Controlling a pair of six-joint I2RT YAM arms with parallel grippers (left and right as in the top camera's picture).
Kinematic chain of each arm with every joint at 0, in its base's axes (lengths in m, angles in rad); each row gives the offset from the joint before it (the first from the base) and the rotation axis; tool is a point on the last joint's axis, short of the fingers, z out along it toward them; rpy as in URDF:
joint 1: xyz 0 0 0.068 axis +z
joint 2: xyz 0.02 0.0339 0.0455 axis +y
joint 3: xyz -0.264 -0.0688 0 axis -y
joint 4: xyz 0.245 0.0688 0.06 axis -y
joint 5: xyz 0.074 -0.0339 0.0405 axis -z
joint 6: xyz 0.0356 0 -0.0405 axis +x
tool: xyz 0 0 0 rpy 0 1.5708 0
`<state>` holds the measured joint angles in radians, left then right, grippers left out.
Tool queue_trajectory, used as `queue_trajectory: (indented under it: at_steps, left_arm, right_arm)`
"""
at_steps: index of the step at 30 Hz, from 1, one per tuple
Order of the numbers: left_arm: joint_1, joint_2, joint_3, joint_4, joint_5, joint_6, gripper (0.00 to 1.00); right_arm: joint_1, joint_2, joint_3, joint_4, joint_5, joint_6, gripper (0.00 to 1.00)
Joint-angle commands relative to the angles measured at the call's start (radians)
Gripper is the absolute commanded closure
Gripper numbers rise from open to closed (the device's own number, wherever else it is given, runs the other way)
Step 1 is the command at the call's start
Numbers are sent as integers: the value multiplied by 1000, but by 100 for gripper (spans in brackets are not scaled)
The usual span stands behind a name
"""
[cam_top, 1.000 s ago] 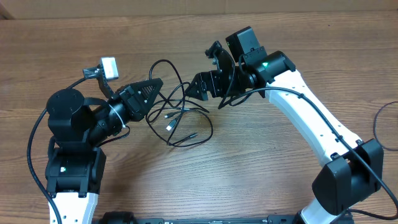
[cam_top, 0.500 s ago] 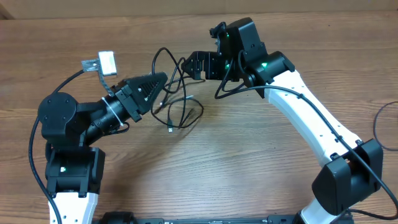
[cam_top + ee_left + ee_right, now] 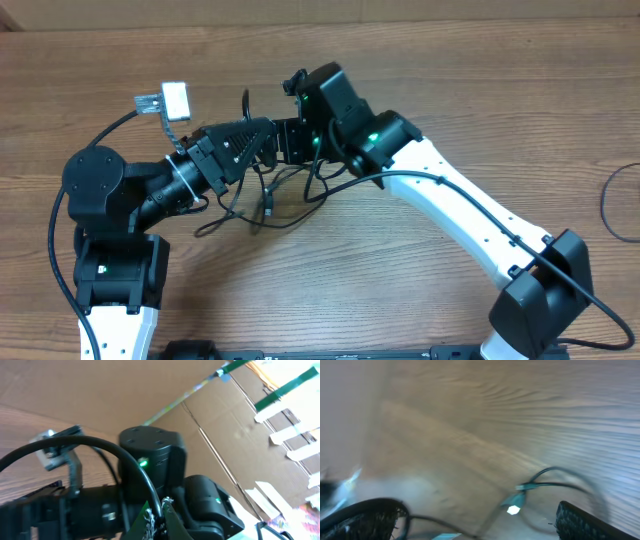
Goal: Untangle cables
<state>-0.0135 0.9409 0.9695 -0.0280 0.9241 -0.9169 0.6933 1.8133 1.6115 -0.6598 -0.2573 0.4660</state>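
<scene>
The left gripper [image 3: 263, 128] is pressed together; whether a cord is pinched cannot be told. The right gripper [image 3: 284, 140] is spread wide. The cables [image 3: 268, 203] are bunched just beneath both tips.

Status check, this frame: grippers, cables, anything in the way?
Left gripper shut at the tangle, grip unconfirmed. Right gripper open, tips beside left's. Cables one knotted clump below. Nothing else in the way.
</scene>
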Motion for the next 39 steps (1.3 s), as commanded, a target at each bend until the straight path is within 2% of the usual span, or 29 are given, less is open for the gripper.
queue_trajectory:
  at_steps: [1,17,30,32,35,36,39]
  left_arm:
    - [-5,-9,18,46,54,10,96]
    - [124,-14,60,66,98,4,96]
    - [153,-13,60,66,93,13,96]
    - [153,-12,60,57,93,29,96]
    - [153,-11,60,-17,73,87,96]
    - [153,-7,60,-71,40,100,96]
    - [153,5,60,-118,-5,101,96]
  right_arm:
    - [-42,43,-8,-24,285,63,0]
    - [-413,194,-8,-200,309,53,0]
    - [-589,200,-9,-226,298,17,0]
    - [-598,199,-9,-237,212,-37,0]
    - [-597,195,-8,-258,-28,-155,0]
    - [-585,188,-8,-273,-180,-221,0]
    - [-547,164,-8,-315,-352,-335,0]
